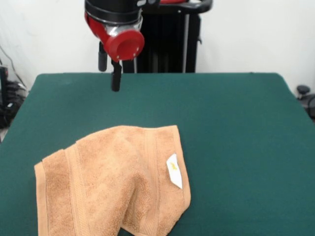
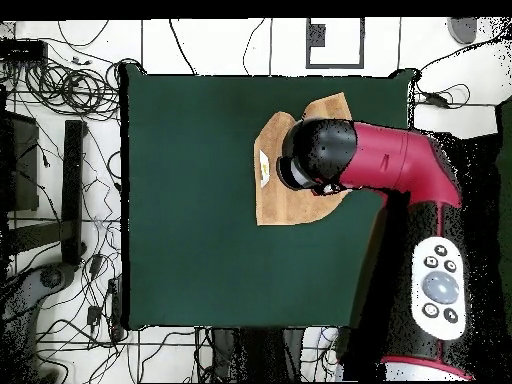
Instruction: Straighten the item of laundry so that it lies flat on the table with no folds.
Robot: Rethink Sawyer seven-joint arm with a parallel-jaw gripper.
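Note:
The orange-tan towel lies rumpled on the green table near its front left. One side is folded over and a raised ridge runs down its middle. Its white label shows at the right edge. My gripper hangs open and empty above the table, high over the towel and clear of it. In the overhead view the arm's red and black head covers the middle of the towel and hides the gripper. The label shows at the towel's left edge there.
The black pedestal stands behind the table's far edge. In the overhead view, cables and dark equipment lie on the floor left of the table. The arm's red link reaches over the table's right edge.

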